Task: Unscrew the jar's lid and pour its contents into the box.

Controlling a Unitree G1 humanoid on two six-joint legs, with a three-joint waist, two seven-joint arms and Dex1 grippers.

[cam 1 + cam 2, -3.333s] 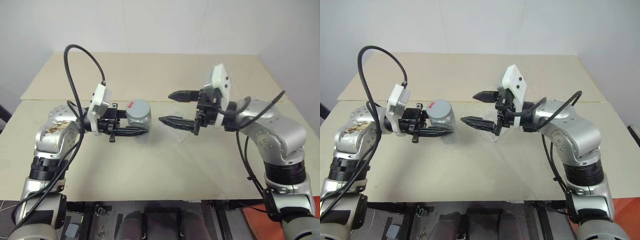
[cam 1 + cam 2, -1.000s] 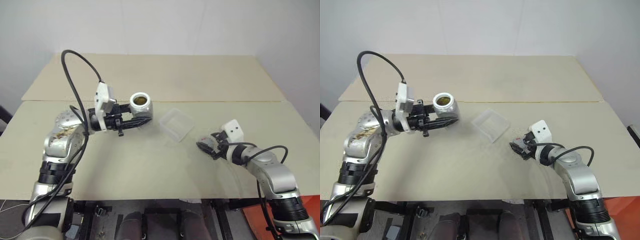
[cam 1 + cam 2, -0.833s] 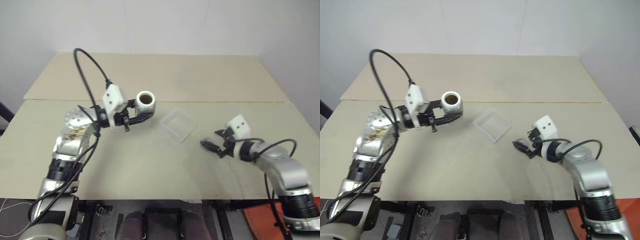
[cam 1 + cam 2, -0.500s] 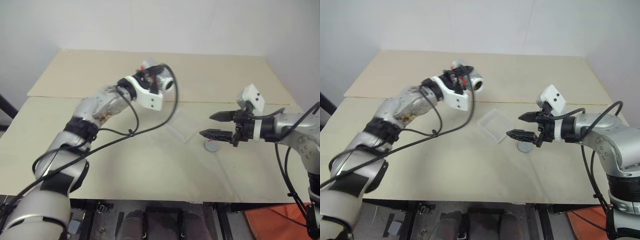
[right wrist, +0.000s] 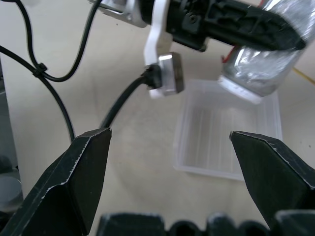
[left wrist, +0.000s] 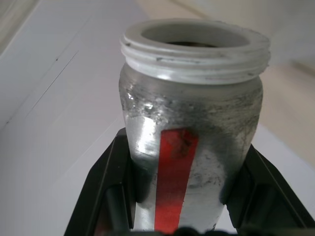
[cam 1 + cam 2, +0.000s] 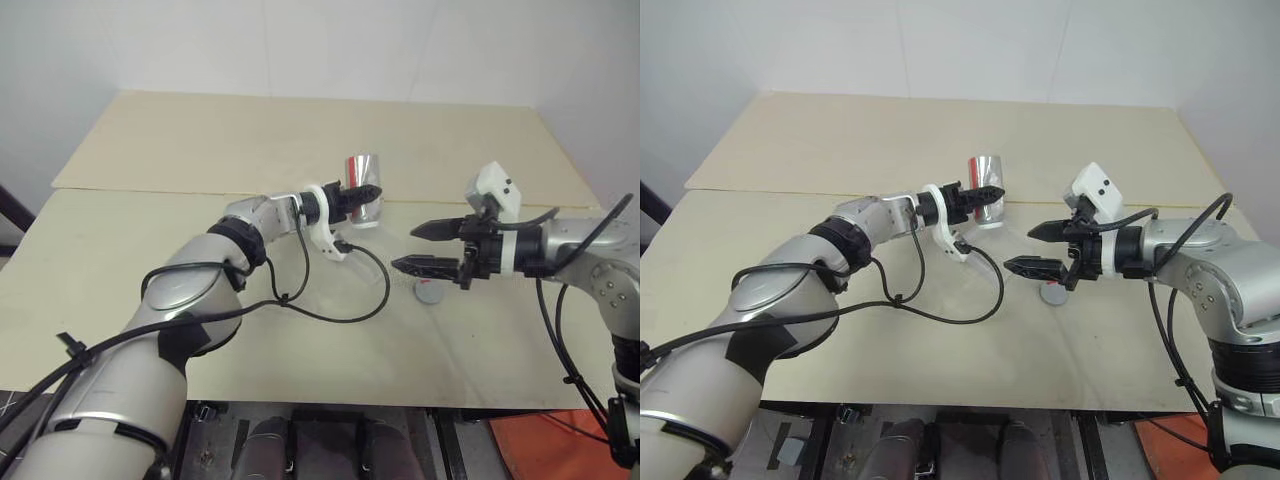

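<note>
My left gripper [image 7: 366,194] is shut on the jar [image 7: 361,202], a shiny silver cylinder with a red label. It holds the jar in the air, tipped with its open white threaded mouth [image 5: 238,91] slanting down over the box [image 5: 206,169], a clear shallow tray on the table. In the left wrist view the jar [image 6: 192,137] sits between both black fingers. The lid [image 7: 428,293], a grey disc, lies flat on the table to the right of the box. My right gripper [image 7: 403,247] hovers open and empty above the lid, pointing towards the jar.
The beige table [image 7: 200,150] stretches wide behind and to the left. A black cable [image 7: 355,300] from my left wrist loops down over the table beside the box. A seam [image 7: 130,190] crosses the tabletop.
My left arm has brought the jar down from the far side to over the box and turned its mouth downward. The right gripper has stayed open above the lid. The camera has shifted.
</note>
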